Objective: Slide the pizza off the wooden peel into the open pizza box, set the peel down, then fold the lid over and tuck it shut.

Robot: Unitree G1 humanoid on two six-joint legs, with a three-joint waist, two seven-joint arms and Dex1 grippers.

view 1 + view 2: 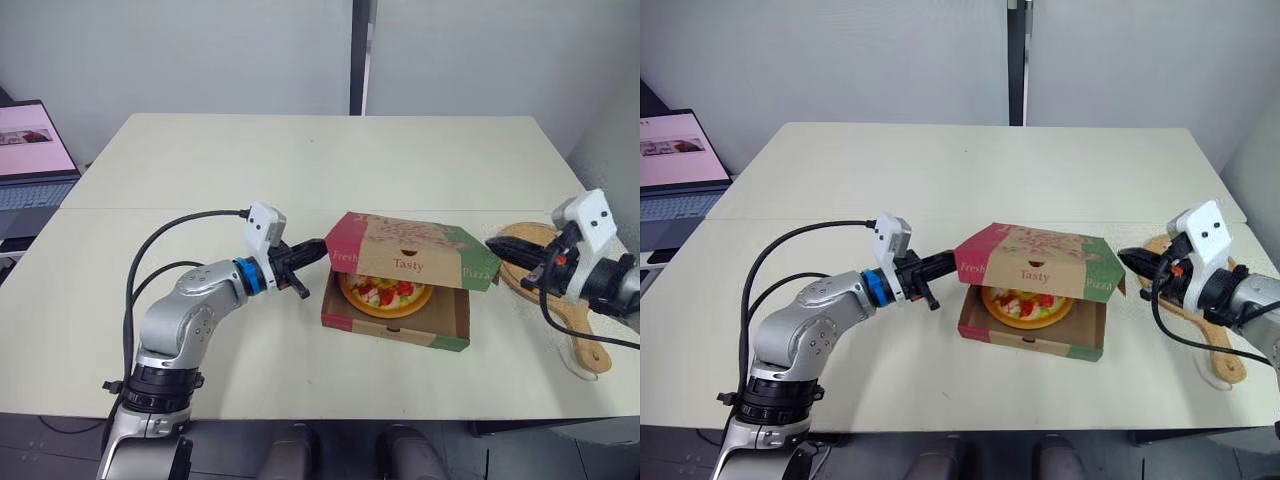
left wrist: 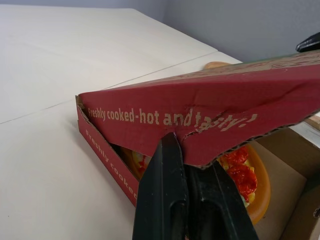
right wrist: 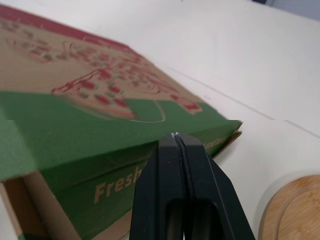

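The pizza (image 1: 388, 293) lies in the cardboard box (image 1: 400, 335) at the table's middle. The printed lid (image 1: 410, 250) is folded over it and hangs a little above the base, with the front still gaping. My left gripper (image 1: 318, 256) is at the lid's left end, shut on its red side flap (image 2: 200, 120). My right gripper (image 1: 495, 243) is shut with nothing between its fingers, its tip against the lid's green right flap (image 3: 100, 130). The wooden peel (image 1: 575, 315) lies flat on the table under my right arm.
A laptop (image 1: 30, 150) stands open at the far left, off the table's edge. The table (image 1: 300, 160) stretches bare behind the box, and its front edge is close below the box.
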